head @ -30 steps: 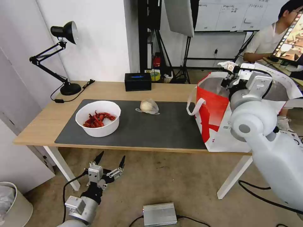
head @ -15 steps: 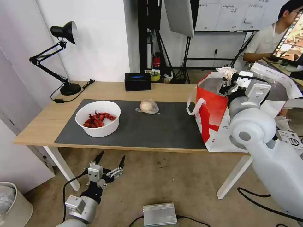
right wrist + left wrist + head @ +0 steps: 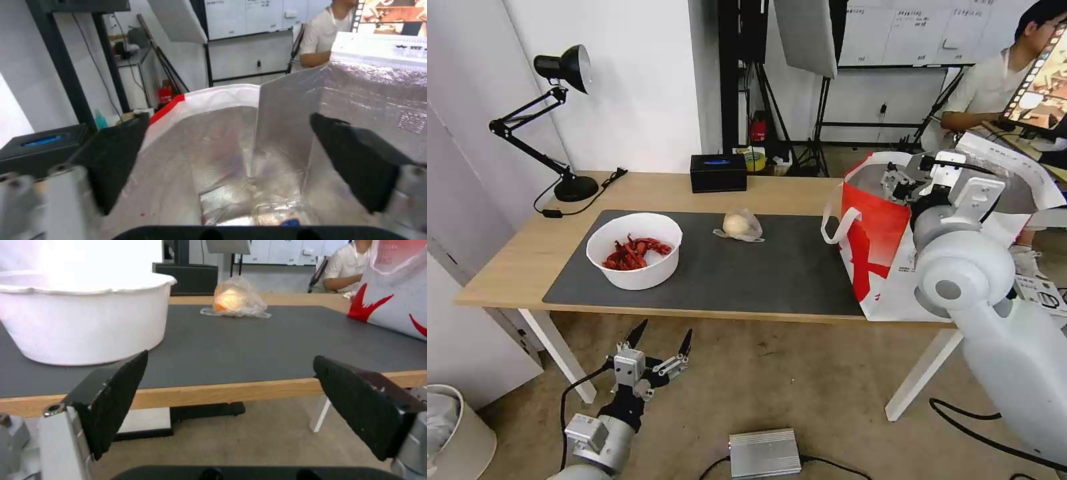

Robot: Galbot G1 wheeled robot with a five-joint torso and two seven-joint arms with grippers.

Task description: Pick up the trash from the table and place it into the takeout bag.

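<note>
the right gripper point(image 3: 897, 183) hangs over the open mouth of the large white-and-red takeout bag with silver foil lining point(image 3: 875, 227), and its black fingers point(image 3: 356, 163) now stand wide apart with nothing between them; half a second ago a crumpled white tissue was pinched there above the bag's rim, and it is gone from the fingers now, so my reading is that it has dropped inside; the right wrist view looks straight down the foil walls to a clear, glinting heap at the bottom, though i cannot pick the tissue out there; that would leave two pieces of trash on the long light-wood table point(image 3: 514, 257); the round white bowl of red shells point(image 3: 634, 251) sits on the near-left part of the dark grey rectangular mat point(image 3: 774, 273), and the clear plastic bag with a beige lump point(image 3: 739, 225) lies farther back near the mat's far edge, well apart from the bowl; the left gripper point(image 3: 657, 350) waits low before the table's front edge, fingers spread and empty; the black rectangular box point(image 3: 718, 173) stands behind the mat.
</note>
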